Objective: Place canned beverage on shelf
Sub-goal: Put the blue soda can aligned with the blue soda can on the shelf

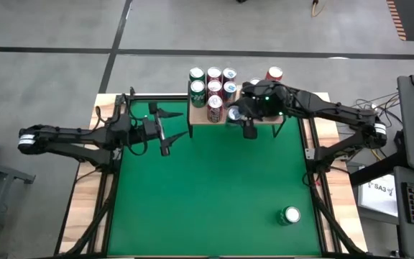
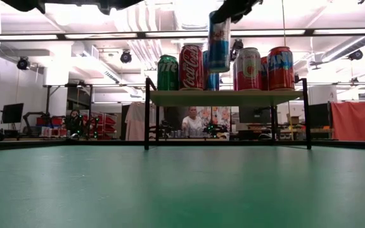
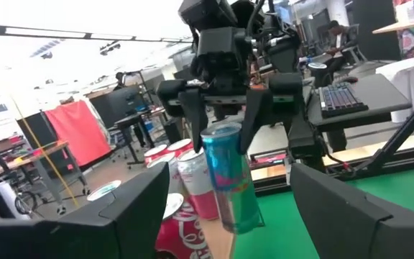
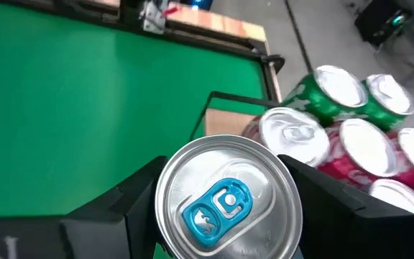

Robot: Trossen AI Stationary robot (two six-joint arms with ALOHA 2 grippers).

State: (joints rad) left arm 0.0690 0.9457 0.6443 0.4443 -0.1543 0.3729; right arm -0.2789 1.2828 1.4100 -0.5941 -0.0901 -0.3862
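My right gripper (image 1: pixel 237 115) is shut on a slim blue can (image 2: pixel 219 41) at the near edge of the shelf (image 2: pixel 227 97), a light wooden board on thin black legs. The can's bottom is above the level of the board. Several cans (image 1: pixel 213 85) stand upright on the board, green, red and blue ones. My left gripper (image 1: pixel 165 135) is open and empty over the green table, to the left of the shelf. Its two fingers show in the left wrist view (image 3: pixel 121 216). My right gripper pinches the blue can's upper end (image 3: pixel 225 140) between its two fingers (image 3: pixel 192 119), one on each side of the wall just under the rim. The fingers come from the right, slanting down. The can hangs nearly upright below them, its silver top (image 4: pixel 227 198) up, clear of shelf and table.
A green can (image 1: pixel 290 215) stands alone on the green table near its front right. The shelf's black legs (image 2: pixel 147 114) stand at the table's far side. Black frame rails (image 1: pixel 106 201) run along the table's left and right edges. A person (image 2: pixel 192 123) sits in the room beyond.
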